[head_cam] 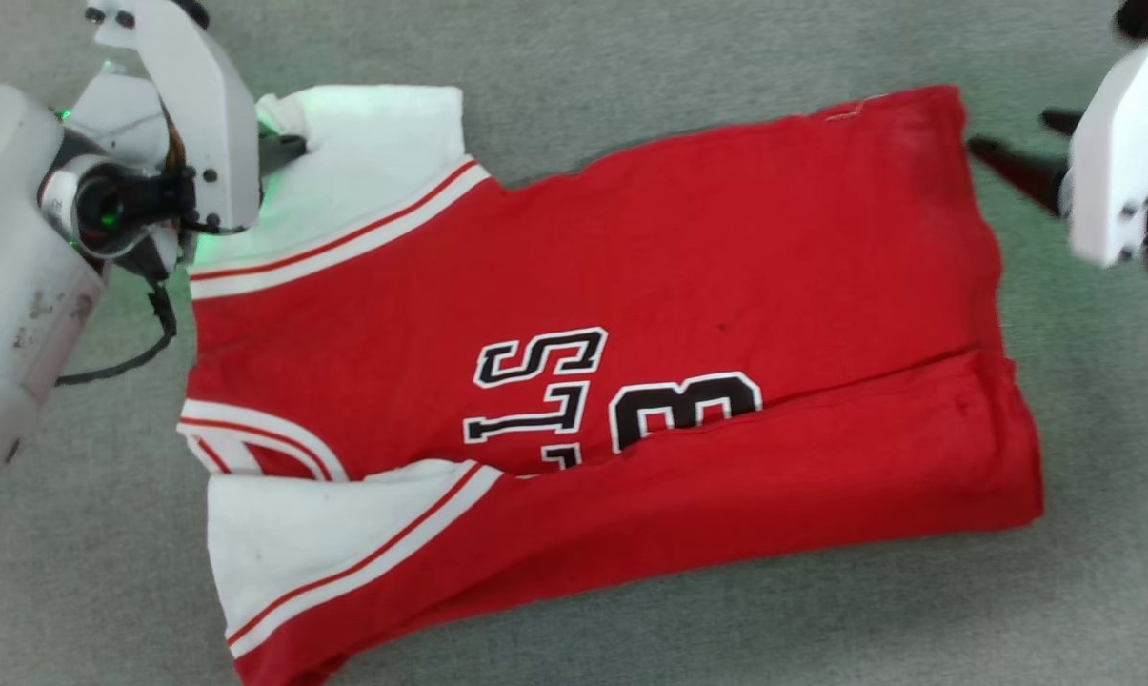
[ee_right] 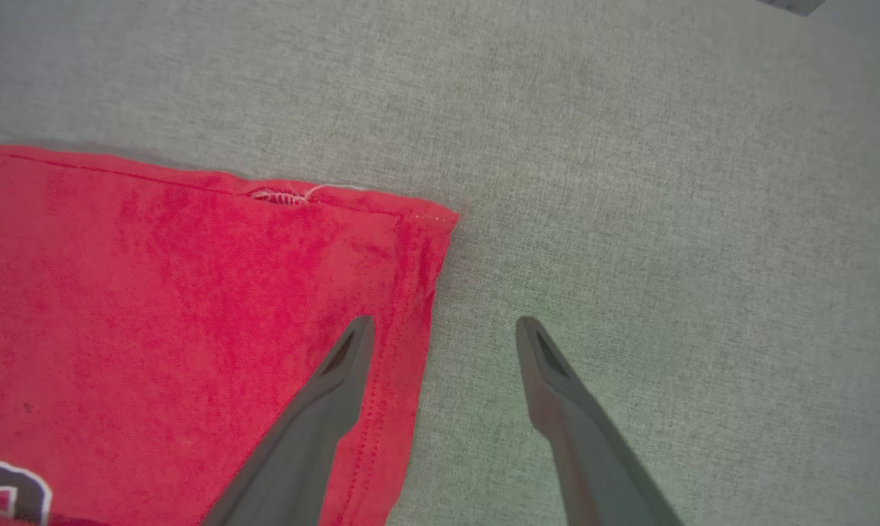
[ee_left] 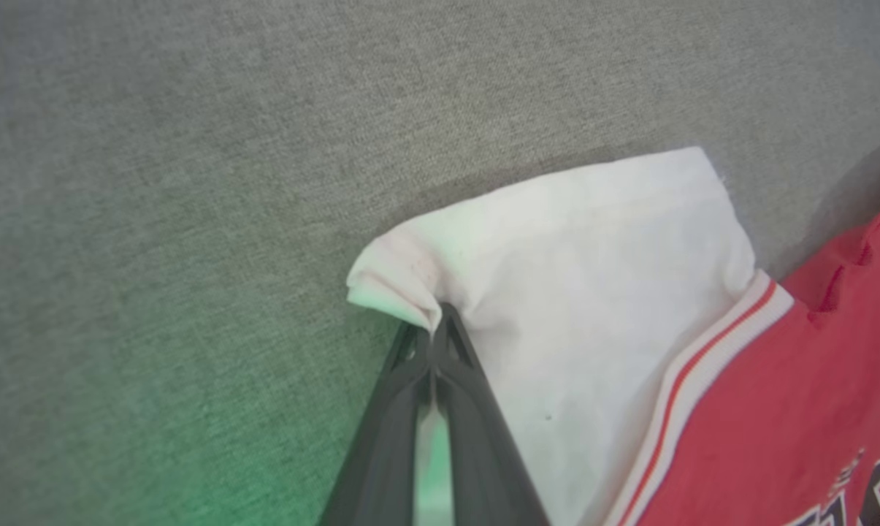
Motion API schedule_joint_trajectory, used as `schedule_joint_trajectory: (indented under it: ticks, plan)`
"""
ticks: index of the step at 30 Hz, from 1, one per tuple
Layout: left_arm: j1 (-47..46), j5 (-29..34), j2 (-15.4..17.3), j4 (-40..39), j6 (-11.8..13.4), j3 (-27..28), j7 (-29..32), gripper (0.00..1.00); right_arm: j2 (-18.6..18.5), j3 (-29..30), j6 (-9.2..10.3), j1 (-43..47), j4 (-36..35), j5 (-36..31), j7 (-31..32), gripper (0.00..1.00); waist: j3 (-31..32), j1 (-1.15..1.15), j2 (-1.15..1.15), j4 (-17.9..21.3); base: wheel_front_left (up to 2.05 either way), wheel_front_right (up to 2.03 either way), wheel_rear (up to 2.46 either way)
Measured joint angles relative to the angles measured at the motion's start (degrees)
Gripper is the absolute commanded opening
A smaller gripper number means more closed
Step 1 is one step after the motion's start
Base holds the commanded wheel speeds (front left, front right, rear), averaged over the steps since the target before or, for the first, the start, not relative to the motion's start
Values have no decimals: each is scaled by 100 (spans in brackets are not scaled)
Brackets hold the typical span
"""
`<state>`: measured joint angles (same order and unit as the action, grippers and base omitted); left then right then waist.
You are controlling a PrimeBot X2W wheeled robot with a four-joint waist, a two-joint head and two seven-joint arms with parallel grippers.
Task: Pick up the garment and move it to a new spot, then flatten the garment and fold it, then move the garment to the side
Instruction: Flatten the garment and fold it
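The garment [head_cam: 631, 314], a red jersey with white sleeves, stripe trim and black lettering, lies spread on the grey cloth surface with its near long side folded over the front. My left gripper [head_cam: 292, 148] is at the far left, shut on the edge of the garment's far white sleeve [ee_left: 571, 292], which bunches at the pinched fingertips [ee_left: 436, 325]. My right gripper [ee_right: 443, 329] stands open at the garment's far right corner [ee_right: 410, 219]: one finger [ee_right: 337, 380] is over the red hem, the other over bare surface. In the head view the right gripper [head_cam: 1012, 162] sits beside that corner.
The grey cloth surface [head_cam: 631, 76] runs all round the garment. A green glow from the left wrist falls on the surface [ee_left: 191, 467] and the sleeve. A small dark grey object [ee_right: 790, 6] shows at the top edge of the right wrist view.
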<state>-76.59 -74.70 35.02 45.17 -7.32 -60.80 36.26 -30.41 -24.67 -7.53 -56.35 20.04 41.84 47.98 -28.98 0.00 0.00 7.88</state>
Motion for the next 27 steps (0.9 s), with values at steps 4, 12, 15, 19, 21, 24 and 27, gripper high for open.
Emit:
schedule_joint_trajectory:
  ticks: [4, 12, 15, 19, 21, 24, 27]
  plan:
    - [-63, -68, 20, -104, -18, -62, -25, 0, 76, -162, 0, -330, 590, 54, 309, 100, -99, 0, 0, -109, 0, 0, 0]
    - [-159, -219, -27, -199, -24, -153, -149, 0, 259, -394, 0, -755, 1250, 212, 343, 38, -226, 0, 0, -260, 0, 0, 0]
    - [-171, -297, -57, -240, -23, -198, -240, 0, 261, -515, 0, -840, 1324, 266, 230, 0, -226, 0, 0, -315, 0, 0, 0]
    - [-71, -400, -90, -364, -21, -227, -485, 0, 237, -655, 0, -854, 1367, 425, -15, 0, -141, 0, 0, -380, 0, 0, 0]
    - [47, -477, -76, -505, -20, -241, -641, 0, 147, -735, 0, -806, 1325, 490, -137, 0, -54, 0, 0, -408, 0, 0, 0]
    - [274, -661, 1, -882, -16, -234, -879, 0, -77, -869, 0, -600, 1174, 679, -280, 0, 119, 0, 0, -459, 0, 0, 0]
    - [428, -726, 212, -1401, -16, -254, -1126, 0, -371, -1021, 0, -300, 821, 906, -424, 0, 330, 0, 0, -525, 0, 0, 0]
